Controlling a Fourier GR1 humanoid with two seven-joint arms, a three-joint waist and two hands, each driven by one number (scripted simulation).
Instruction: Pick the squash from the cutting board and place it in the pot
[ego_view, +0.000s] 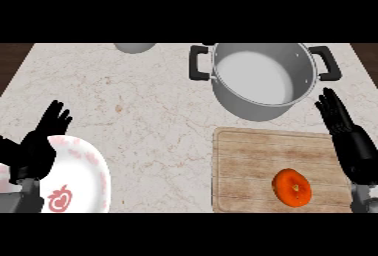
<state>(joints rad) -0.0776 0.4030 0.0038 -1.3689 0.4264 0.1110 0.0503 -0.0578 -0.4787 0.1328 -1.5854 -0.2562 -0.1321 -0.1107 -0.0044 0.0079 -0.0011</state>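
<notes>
While the right hand hovers spread beside the cutting board, the squash lies on its near right part, looking round, stiff and probably smooth, best grasped across its sides before lifting to the far pot.

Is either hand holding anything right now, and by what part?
Nothing is held. The squash lies untouched on the cutting board; the right hand and left hand are both open.
</notes>
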